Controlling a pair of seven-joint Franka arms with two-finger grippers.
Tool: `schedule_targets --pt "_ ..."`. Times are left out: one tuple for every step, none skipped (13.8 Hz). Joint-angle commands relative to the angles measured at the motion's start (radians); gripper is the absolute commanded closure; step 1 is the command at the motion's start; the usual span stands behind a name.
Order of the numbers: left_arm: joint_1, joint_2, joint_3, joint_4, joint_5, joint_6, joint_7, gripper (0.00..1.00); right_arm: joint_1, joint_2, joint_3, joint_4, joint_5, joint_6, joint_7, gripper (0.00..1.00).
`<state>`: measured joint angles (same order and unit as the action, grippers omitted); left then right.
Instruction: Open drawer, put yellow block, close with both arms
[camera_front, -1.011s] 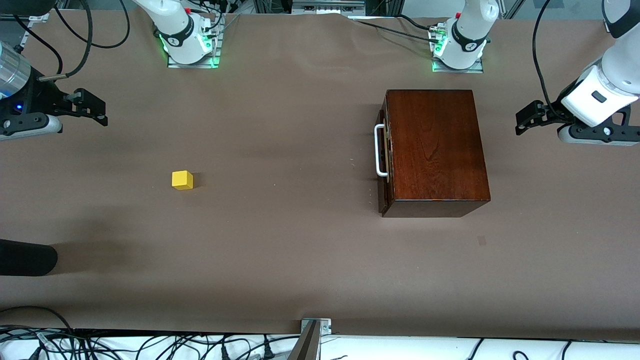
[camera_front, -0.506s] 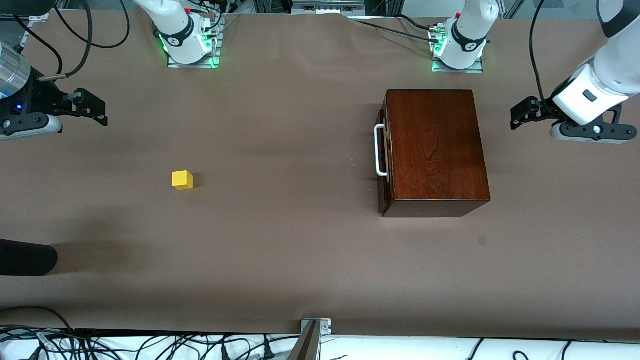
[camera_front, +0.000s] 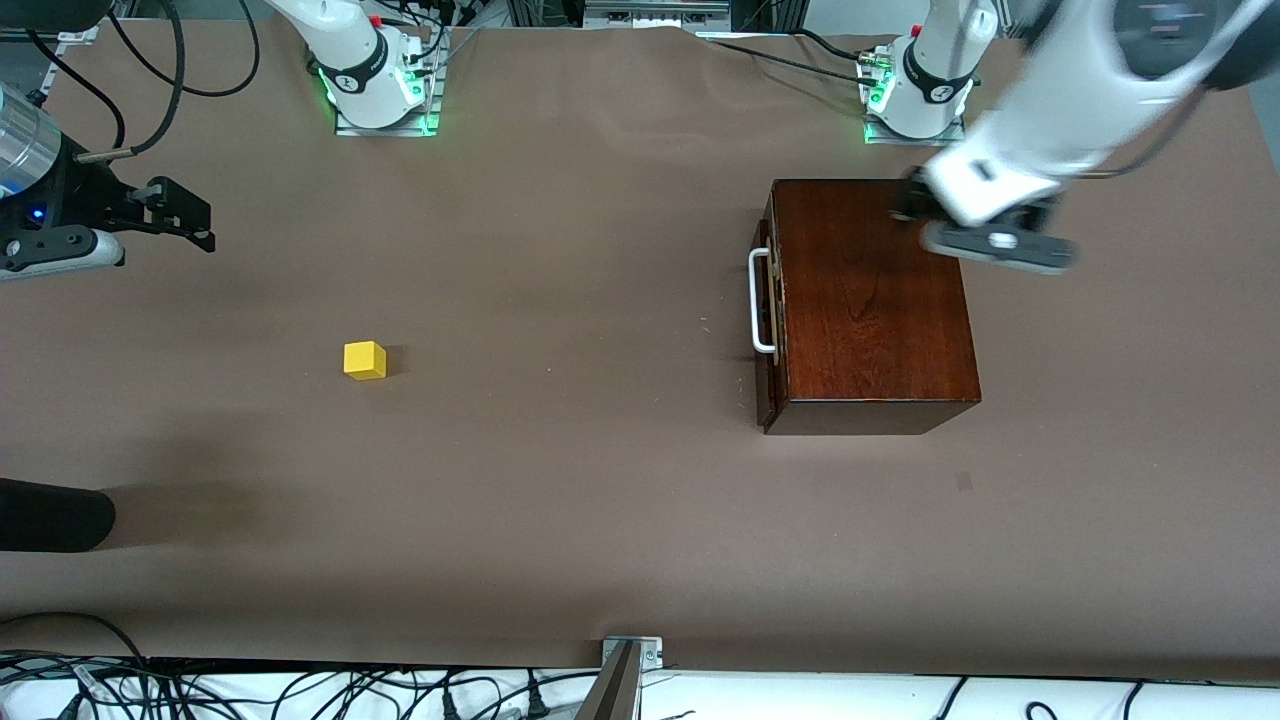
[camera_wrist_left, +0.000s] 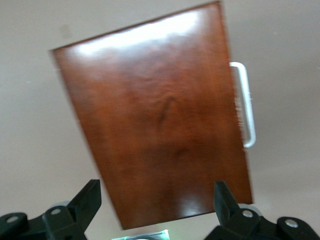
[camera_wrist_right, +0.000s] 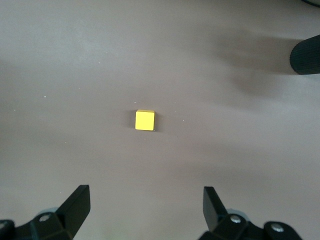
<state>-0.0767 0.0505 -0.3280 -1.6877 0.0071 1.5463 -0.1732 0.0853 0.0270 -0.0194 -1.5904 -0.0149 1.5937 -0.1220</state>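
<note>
While the right claw (camera_front: 185, 225) waits with its fingers spread wide and empty over the table (camera_front: 560, 500) at the right arm's end, nothing of the task is yet done. The yellow block (camera_front: 365, 360) sits alone on the bare table, nearer the front camera than that claw, and well apart from the wooden box (camera_front: 870, 300); in the right wrist view it lies ahead of the spread fingers, centred between them.

Toward the left arm's end stands the box, its drawer (camera_front: 768, 320) shut flush, the dark front and white handle (camera_front: 760, 300) facing the right arm's end of the table. The handle's long axis runs from the robots' bases toward the front camera.

Over the box's top, at the corner close to its own base, hangs the left claw (camera_front: 915, 208), released and holding nothing; the left wrist view shows both fingers apart with the box lid between them. The handle lies across the lid from it, so I judge this arm the nearer one for the pull, needing to pass over the box, drop in front of the drawer and straddle the bar crosswise.
</note>
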Motion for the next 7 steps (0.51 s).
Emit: schedule_targets --pt "-0.009 0.153 -0.095 0.129 -0.01 -0.006 -0.163 0.0 -0.007 0.007 0.004 0.021 0.003 -0.009 0.001 0.0" --pt "-0.033 0.199 -0.121 0.156 0.002 0.006 -0.234 0.0 -0.007 0.007 0.004 0.021 0.003 -0.009 0.001 0.0" --pt "-0.07 0.231 -0.125 0.167 0.004 0.024 -0.279 0.0 -0.007 0.007 0.004 0.021 0.003 -0.009 0.001 0.0" --pt "-0.104 0.255 -0.125 0.164 0.005 0.049 -0.288 0.0 -0.007 0.007 0.004 0.021 0.003 -0.009 0.001 0.0" --pt "-0.118 0.278 -0.123 0.155 0.011 0.072 -0.296 0.0 -0.007 0.007 0.004 0.023 0.003 -0.009 0.001 0.0" --pt "-0.132 0.296 -0.125 0.152 0.034 0.09 -0.304 0.0 -0.007 0.007 0.004 0.021 0.003 -0.009 0.001 0.0" --pt "-0.15 0.313 -0.125 0.152 0.046 0.097 -0.311 0.0 -0.007 0.007 0.004 0.021 0.003 -0.009 0.001 0.0"
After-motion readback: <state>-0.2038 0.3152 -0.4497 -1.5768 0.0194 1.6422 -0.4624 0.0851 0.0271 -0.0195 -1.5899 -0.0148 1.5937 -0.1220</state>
